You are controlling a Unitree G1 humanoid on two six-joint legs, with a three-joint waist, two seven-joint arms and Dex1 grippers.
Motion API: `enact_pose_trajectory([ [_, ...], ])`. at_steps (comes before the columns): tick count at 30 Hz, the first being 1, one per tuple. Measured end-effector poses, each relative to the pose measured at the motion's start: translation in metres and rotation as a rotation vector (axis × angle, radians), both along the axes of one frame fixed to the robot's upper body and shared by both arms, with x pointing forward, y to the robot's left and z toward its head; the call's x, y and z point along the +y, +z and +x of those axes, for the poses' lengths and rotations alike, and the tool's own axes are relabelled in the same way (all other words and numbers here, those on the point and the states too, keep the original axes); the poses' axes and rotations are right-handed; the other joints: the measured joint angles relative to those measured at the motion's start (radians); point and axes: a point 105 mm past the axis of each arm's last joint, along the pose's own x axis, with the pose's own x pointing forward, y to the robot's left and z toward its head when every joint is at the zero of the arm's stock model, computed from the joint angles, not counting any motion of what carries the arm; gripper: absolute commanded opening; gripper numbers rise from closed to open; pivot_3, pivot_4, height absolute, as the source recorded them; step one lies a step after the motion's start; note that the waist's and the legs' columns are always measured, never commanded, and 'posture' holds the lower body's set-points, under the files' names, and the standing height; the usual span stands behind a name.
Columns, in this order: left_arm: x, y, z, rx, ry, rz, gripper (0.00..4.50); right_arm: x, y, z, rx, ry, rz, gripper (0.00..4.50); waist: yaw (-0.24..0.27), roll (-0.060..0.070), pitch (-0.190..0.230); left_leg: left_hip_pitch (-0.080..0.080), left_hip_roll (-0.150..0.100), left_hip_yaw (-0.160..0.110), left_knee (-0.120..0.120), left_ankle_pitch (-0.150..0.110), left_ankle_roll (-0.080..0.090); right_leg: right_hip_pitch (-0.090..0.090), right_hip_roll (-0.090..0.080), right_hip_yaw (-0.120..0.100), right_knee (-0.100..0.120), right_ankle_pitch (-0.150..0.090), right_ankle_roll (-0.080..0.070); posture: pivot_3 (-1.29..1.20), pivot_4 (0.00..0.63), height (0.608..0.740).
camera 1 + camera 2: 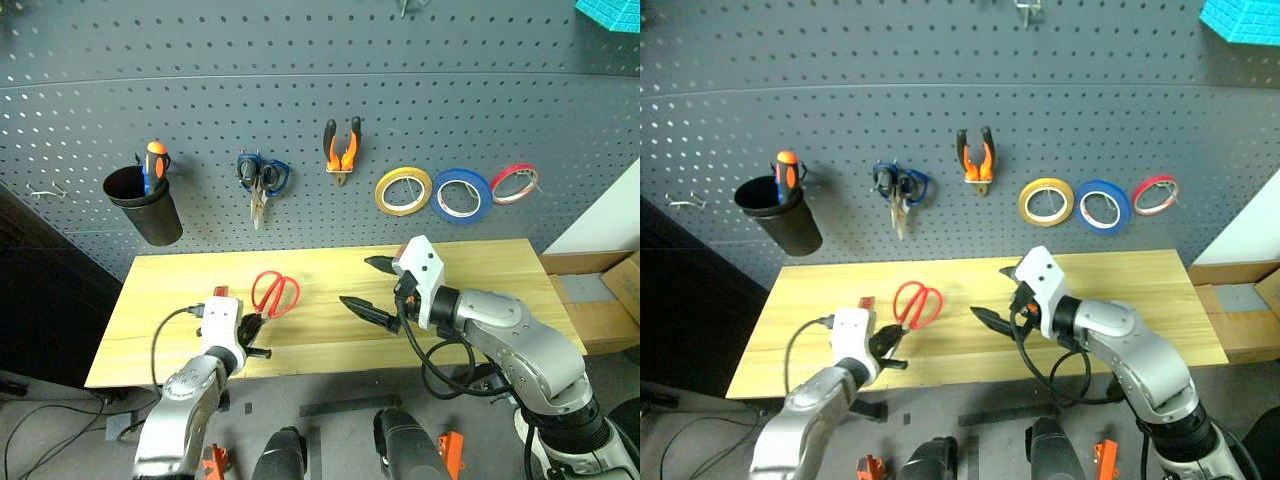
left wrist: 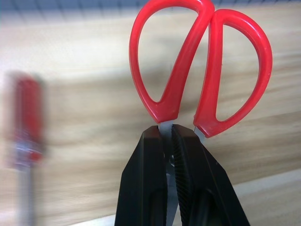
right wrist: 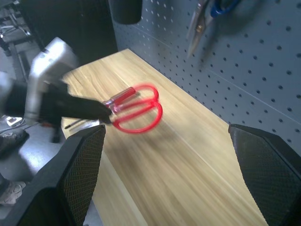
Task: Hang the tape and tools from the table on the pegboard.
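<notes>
Left eye view: the left gripper (image 1: pixel 250 325) is clamped on the blades of the red-handled scissors (image 1: pixel 275 293), handles pointing toward the pegboard (image 1: pixel 300 100), over the wooden table (image 1: pixel 480 275). A red-handled screwdriver (image 2: pixel 26 127) lies on the table nearby. The right gripper (image 1: pixel 368 285) hovers with fingers wide apart. Blue tape (image 1: pixel 461 195) and pliers (image 1: pixel 341 148) hang on the pegboard.

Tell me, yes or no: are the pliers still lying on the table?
No. The pliers with orange-and-black handles hang on the pegboard, between the blue-handled scissors and the yellow tape roll.
</notes>
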Motion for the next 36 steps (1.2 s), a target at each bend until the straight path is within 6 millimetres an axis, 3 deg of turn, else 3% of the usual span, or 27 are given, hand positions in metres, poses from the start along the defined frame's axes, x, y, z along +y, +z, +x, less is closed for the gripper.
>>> enact_pose_trajectory([
  [3, -0.003, 0.04, -0.01, -0.209, -0.008, 0.1, 0.03, 0.003, 0.005, 0.0, -0.019, 0.008, 0.03, 4.5, 0.006, 0.0, 0.0, 0.0, 0.0, 0.0, 0.0, 0.0, 0.0, 0.0, 0.0, 0.0, 0.0, -0.003, -0.005, -0.15, 0.182, 0.74],
  [7, -0.003, 0.07, -0.015, -0.335, 0.014, 0.136, 0.03, 0.002, 0.014, 0.008, -0.053, -0.014, 0.059, 4.5, 0.011, -0.001, 0.0, 0.0, 0.0, 0.001, 0.0, 0.0, 0.0, 0.0, 0.0, 0.0, 0.0, -0.003, -0.005, -0.13, 0.176, 0.74],
  [14, 0.004, 0.124, 0.013, -0.526, 0.052, 0.146, 0.03, 0.001, 0.029, 0.025, -0.1, -0.073, 0.106, 4.5, 0.022, -0.001, -0.001, 0.0, 0.0, 0.0, 0.0, 0.0, 0.0, 0.0, 0.001, 0.0, 0.001, 0.001, 0.001, -0.14, 0.173, 0.74],
  [20, 0.013, 0.13, 0.046, -0.509, 0.036, 0.151, 0.03, 0.005, 0.035, 0.028, -0.124, -0.07, 0.12, 4.5, 0.021, -0.001, -0.001, 0.0, 0.0, 0.0, 0.0, 0.0, 0.0, 0.0, 0.001, -0.001, 0.0, 0.001, 0.001, -0.16, 0.174, 0.74],
  [25, 0.004, 0.132, 0.065, -0.512, -0.038, 0.14, 0.03, 0.01, 0.042, 0.028, -0.142, -0.061, 0.139, 4.5, 0.019, -0.001, -0.001, 0.0, 0.0, 0.0, 0.0, 0.0, 0.0, 0.0, 0.001, -0.001, 0.001, 0.001, 0.001, -0.16, 0.174, 0.74],
  [30, -0.003, 0.135, 0.075, -0.524, -0.086, 0.132, 0.03, 0.015, 0.047, 0.028, -0.152, -0.055, 0.16, 4.5, 0.018, -0.001, -0.001, 0.0, 0.0, 0.0, 0.0, 0.0, 0.0, 0.0, 0.001, -0.001, 0.001, 0.001, 0.002, -0.17, 0.175, 0.74],
  [36, 0.004, 0.12, 0.08, -0.471, -0.066, 0.125, 0.03, 0.016, 0.049, 0.029, -0.162, -0.06, 0.161, 4.5, 0.018, -0.001, -0.001, 0.0, 0.0, 0.0, 0.0, 0.0, 0.0, 0.0, 0.001, -0.001, 0.001, 0.001, 0.002, -0.18, 0.179, 0.74],
])
